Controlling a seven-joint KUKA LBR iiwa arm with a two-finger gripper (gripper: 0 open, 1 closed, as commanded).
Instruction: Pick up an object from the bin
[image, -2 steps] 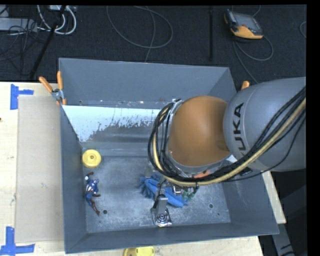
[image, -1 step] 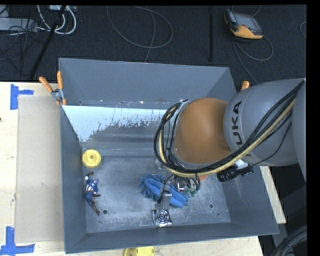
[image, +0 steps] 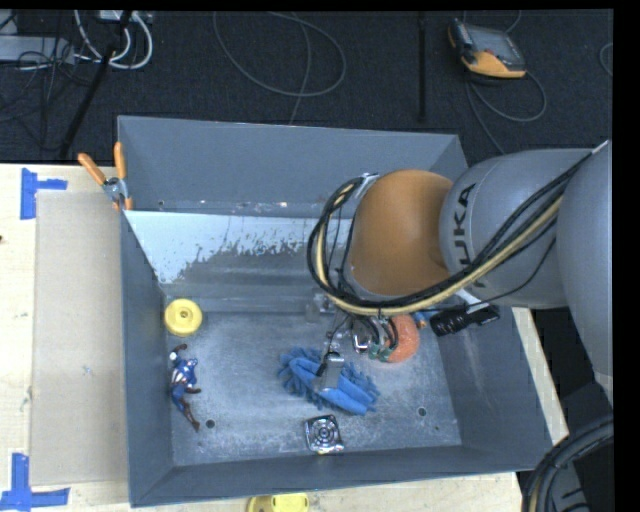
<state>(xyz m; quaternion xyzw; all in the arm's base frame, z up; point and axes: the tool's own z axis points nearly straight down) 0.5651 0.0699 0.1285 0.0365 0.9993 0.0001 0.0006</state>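
Blue frilled item (image: 345, 392): lies on the floor of the bin (image: 250, 190), centre, toward the near wall. Gripper (image: 328, 367): down on the item's middle; whether spread or closed cannot be told. Silver metal piece (image: 323, 433): just beside it, nearer the front wall. Yellow disc (image: 183, 317) and small figure (image: 183, 380): well apart, left.

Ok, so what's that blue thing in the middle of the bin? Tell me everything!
The blue thing looks soft, with finger-like fringes on its left end. It lies flat on the bin floor, near the middle. The gripper is right over it; whether they touch I cannot tell. A small silver piece sits beside it, apart.
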